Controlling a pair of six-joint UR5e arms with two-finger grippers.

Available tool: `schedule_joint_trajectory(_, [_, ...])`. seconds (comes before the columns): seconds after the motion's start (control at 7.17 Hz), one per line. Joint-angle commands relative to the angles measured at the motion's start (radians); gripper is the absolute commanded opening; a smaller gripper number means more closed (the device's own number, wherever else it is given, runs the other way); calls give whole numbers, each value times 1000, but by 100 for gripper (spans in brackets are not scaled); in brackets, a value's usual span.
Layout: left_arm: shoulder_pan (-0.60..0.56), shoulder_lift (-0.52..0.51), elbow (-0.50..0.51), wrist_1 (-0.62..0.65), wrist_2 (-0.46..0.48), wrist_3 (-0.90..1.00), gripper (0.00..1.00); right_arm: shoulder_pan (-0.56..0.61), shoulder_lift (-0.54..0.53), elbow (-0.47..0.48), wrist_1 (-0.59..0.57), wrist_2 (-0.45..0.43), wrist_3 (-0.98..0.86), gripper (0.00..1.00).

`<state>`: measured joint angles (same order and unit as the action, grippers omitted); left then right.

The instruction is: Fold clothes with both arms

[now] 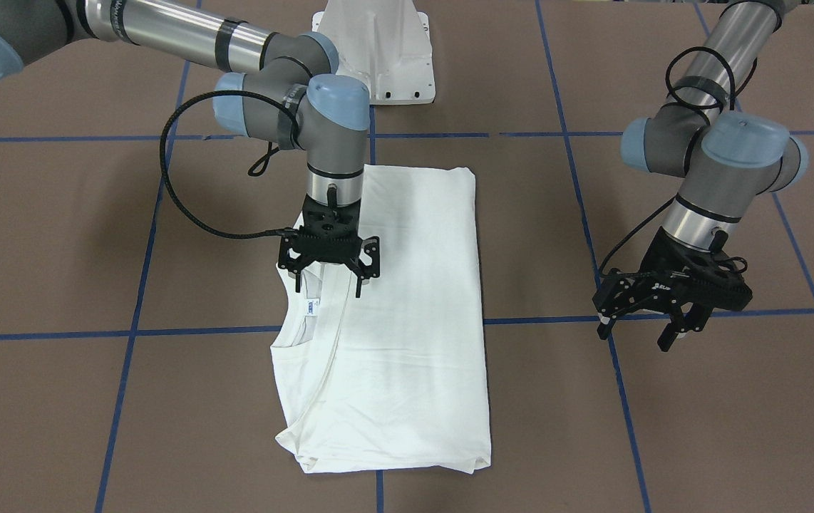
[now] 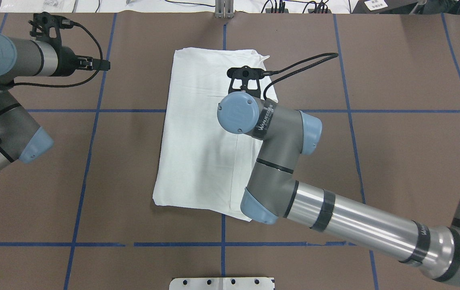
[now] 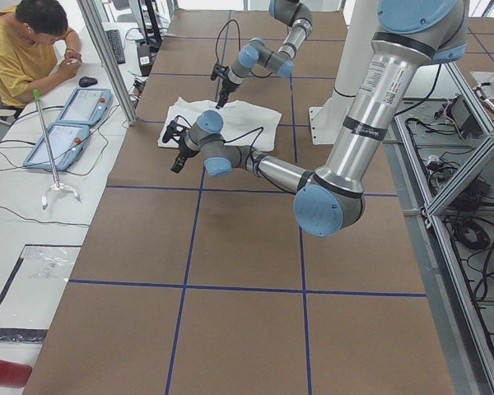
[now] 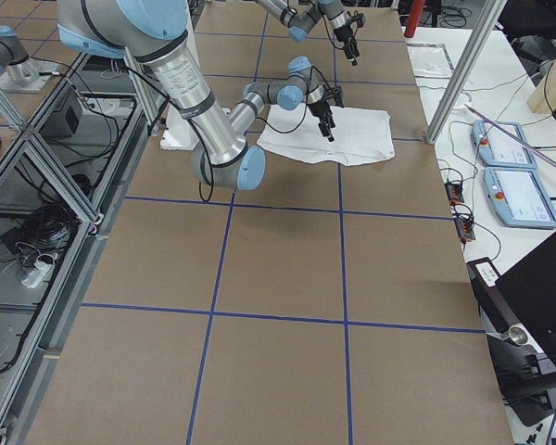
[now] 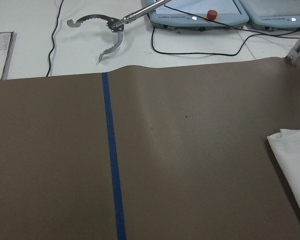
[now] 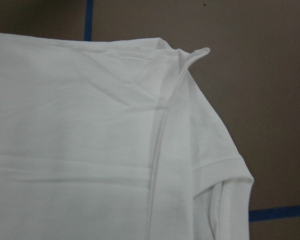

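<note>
Likely limp and light, the T-shirt (image 1: 407, 320) is lying under the right tool (image 1: 329, 288), gaping empty above its pinchable collar (image 1: 290, 313); the left tool (image 1: 635, 338) is hanging open.

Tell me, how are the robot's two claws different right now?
The right gripper hangs over the white shirt, by its collar. The left gripper is off to the side, over bare brown table. Both grippers are tilted. Both are black, with fingers spread open, gripping nothing.
</note>
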<state>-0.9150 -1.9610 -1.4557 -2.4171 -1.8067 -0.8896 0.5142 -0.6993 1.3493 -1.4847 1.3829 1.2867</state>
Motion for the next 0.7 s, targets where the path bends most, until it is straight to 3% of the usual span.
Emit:
schedule_joint_trajectory(0.0, [2, 2, -3, 0, -8, -2, 100, 38, 189, -271, -11, 19, -6, 100])
schedule_joint_trajectory(0.56, [4, 2, 8, 0, -8, 1, 100, 49, 196, -358, -44, 16, -93, 100])
